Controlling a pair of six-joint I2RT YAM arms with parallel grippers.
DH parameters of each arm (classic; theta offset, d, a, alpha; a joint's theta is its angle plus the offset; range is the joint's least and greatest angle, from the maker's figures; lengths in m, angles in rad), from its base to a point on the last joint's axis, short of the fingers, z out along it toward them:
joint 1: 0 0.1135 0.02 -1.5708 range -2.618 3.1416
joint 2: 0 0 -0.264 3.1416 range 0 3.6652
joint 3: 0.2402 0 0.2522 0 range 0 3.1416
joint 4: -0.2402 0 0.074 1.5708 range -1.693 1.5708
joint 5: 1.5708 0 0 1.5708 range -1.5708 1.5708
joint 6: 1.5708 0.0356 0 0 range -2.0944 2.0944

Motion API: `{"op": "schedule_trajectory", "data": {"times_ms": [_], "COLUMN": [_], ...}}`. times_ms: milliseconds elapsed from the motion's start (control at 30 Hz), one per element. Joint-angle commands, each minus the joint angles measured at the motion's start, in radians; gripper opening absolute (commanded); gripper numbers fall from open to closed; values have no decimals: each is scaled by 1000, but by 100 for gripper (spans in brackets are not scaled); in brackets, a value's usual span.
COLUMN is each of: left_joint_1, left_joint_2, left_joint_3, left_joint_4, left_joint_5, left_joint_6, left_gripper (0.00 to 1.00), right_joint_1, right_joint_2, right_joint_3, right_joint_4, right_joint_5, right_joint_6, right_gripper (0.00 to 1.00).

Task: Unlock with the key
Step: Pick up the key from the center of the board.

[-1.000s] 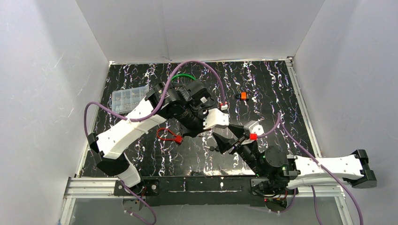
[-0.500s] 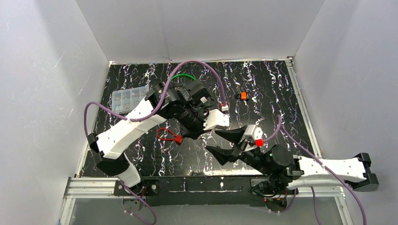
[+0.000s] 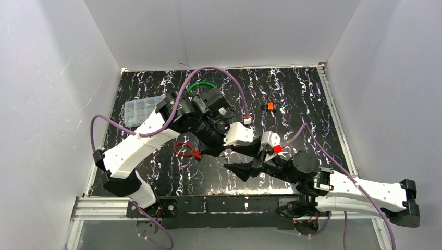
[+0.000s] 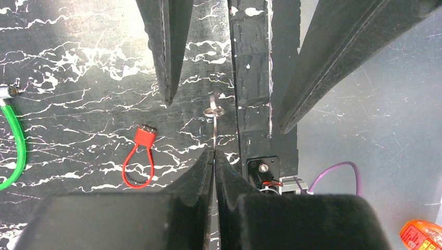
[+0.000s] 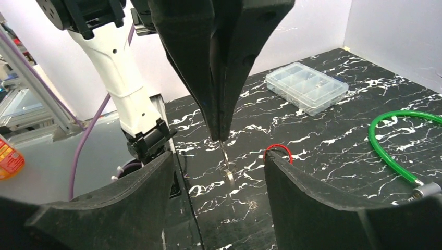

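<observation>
The key vanishes into the left tool; right of the key, the red lock is half hidden.

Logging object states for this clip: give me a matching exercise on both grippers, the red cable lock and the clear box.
Things:
1. left gripper
2. right gripper
3. red cable lock
4. clear compartment box

States or places:
A. open, fingers spread
B. near the table's far left corner
C. shut on the key
D. lying flat on the table beside the left arm, nothing touching it

Pairs: 1-C, 2-A, 3-D, 4-B
</observation>
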State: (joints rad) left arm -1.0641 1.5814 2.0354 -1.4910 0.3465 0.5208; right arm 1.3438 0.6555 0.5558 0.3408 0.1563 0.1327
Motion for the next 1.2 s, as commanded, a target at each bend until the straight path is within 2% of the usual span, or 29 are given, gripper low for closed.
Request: {"op": "schedule_trajectory", "data": {"times_ms": [0,100,233,433,767,900,1000,1100,1167], "left_joint_1": [-4,-4,-5,-4,-4,-4,-5,-5,-5], "left_joint_2": [-36,-35,-37,-42,-41,-43,-43,-44,-43], "left_joint_3": [1,3,3,-5,-7,-8,-11,-14,-15], "left_joint_4": [-68,-71,-78,-87,-90,-93,-97,-92,-90], "left_joint_5": [39,40,54,64,69,72,71,69,68], "left_joint_6": [13,14,19,27,30,30,32,31,28], "left_gripper": [0,0,0,0,0,0,0,0,0], "right_joint_1": [-18,-24,-37,-46,-52,-52,-52,-52,-52], "right_joint_2": [23,41,53,58,91,93,90,85,85], "right_joint_3": [52,56,53,51,64,61,60,62,65], "right_joint_4": [25,31,38,58,75,87,93,96,96], "right_joint_5": [-84,-94,-84,-89,-98,-91,-82,-85,-86], "right_joint_6": [28,29,25,31,41,42,42,39,38], "right_gripper": [70,65,50,40,31,24,23,32,35]}}
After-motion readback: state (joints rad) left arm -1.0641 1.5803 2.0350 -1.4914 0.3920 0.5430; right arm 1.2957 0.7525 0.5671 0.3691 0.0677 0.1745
